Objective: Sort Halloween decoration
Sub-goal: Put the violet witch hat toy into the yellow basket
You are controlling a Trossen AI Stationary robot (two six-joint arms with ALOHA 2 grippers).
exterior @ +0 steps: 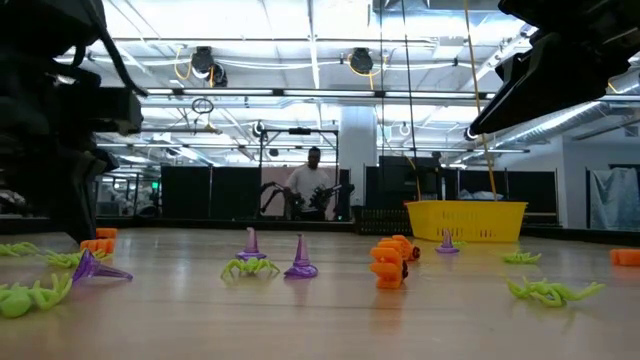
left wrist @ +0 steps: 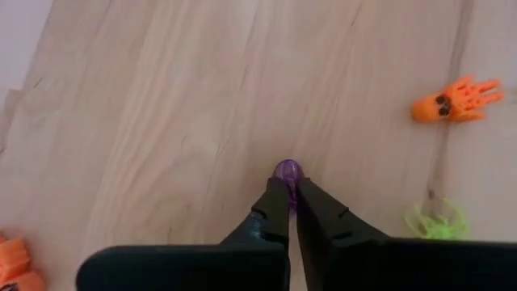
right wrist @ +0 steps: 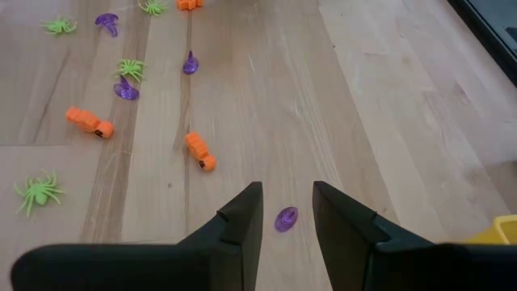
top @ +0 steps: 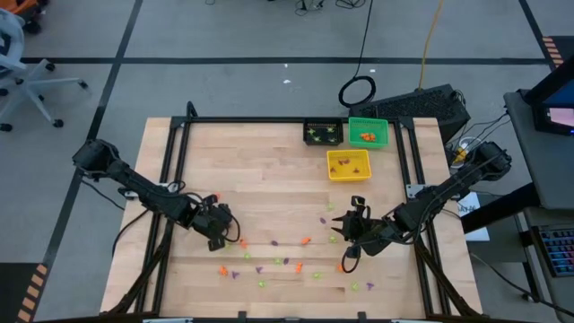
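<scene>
Small orange, purple and light-green trinkets (top: 278,260) lie scattered on the near half of the wooden table (top: 260,170). The low view shows purple hats (exterior: 300,260), green spiders (exterior: 250,267) and an orange piece (exterior: 388,265) resting on the wood. My left gripper (left wrist: 289,184), at the near left (top: 229,235), is shut on a purple trinket (left wrist: 287,171). My right gripper (right wrist: 287,194), at the near right (top: 345,229), hangs open above the table. Another purple trinket (right wrist: 286,218) lies on the wood below its gap, untouched. My left gripper pinches the purple trinket (left wrist: 287,175) between its two fingertips (left wrist: 276,202), so only a rounded purple end shows past them. The fingers slant steeply down onto it from above. Whether the trinket is lifted or still on the wood, I cannot tell.
Three square bins stand at the far right: black (top: 323,133), green (top: 368,133) and yellow (top: 348,164). An orange trinket (left wrist: 452,101) and a green spider (left wrist: 436,220) lie near my left gripper. Bare wood fills the table's middle and far left.
</scene>
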